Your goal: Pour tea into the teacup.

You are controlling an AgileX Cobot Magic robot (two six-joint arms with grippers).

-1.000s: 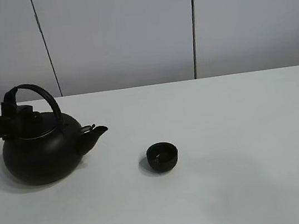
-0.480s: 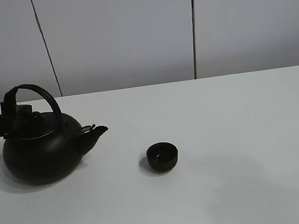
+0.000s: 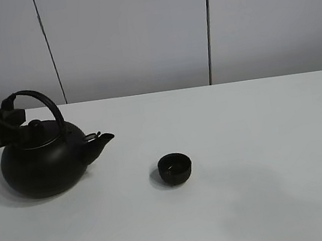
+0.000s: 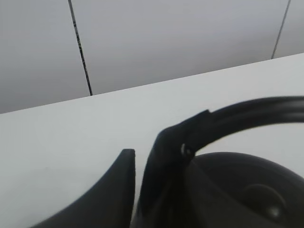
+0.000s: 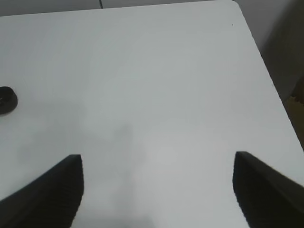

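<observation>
At the far left, the left gripper had its fingers drawn close on the left end of the handle, seemingly pinching it well off the top of the arch. Held that way, the heavy kettle could swing or slip once raised. Its spout, pointing right, might then spill short of the teacup. That cup stood well apart from the kettle, near the middle of the table, and looked small and light enough to be knocked over. The right gripper, on the right and outside the high view, was spread wide over bare table and held nothing.

The kettle was lidded, so its contents were hidden. The teacup's dark inside showed only a faint glint, and whether it held tea could not be told.
</observation>
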